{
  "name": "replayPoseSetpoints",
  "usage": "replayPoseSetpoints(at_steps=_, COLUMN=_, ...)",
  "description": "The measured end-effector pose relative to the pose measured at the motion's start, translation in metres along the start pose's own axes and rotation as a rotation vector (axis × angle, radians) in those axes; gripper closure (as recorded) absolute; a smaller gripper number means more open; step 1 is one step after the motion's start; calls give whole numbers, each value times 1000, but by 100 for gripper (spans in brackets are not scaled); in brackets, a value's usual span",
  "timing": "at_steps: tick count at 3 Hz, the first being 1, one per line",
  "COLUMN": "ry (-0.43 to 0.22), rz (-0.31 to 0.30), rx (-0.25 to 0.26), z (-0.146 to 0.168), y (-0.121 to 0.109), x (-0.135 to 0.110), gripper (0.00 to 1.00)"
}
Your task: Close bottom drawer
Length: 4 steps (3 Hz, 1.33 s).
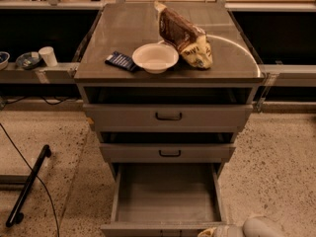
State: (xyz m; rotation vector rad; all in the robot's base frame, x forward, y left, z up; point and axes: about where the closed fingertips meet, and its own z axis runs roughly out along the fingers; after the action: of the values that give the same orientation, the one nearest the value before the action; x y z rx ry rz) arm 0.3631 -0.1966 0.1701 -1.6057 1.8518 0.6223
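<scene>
The bottom drawer point(167, 196) of the grey cabinet is pulled far out toward me, showing its deep, bare grey tray; its front edge point(148, 228) runs along the frame's lower border and its handle is partly in view. The two drawers above, each with a black loop handle point(169, 116), sit nearly shut. The gripper point(217, 232) shows only as a pale rounded part of the arm at the bottom right, just beyond the drawer's front right corner.
On the cabinet top point(123, 28) lie a white bowl point(155, 58), a brown snack bag point(185, 34) and a dark blue packet point(120, 60). A black stand leg point(27, 186) and cable lie on the speckled floor at left. A shelf at left holds a cup point(48, 56).
</scene>
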Motion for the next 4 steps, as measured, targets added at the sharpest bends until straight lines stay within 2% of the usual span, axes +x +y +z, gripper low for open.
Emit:
replayPoseSetpoints(at_steps=1, ry=-27, rz=-6, rx=12, z=1, y=-1, x=-4, gripper=68)
replayPoseSetpoints(at_steps=4, ry=-30, rz=-7, rx=14, z=5, y=-2, x=-3, gripper=0)
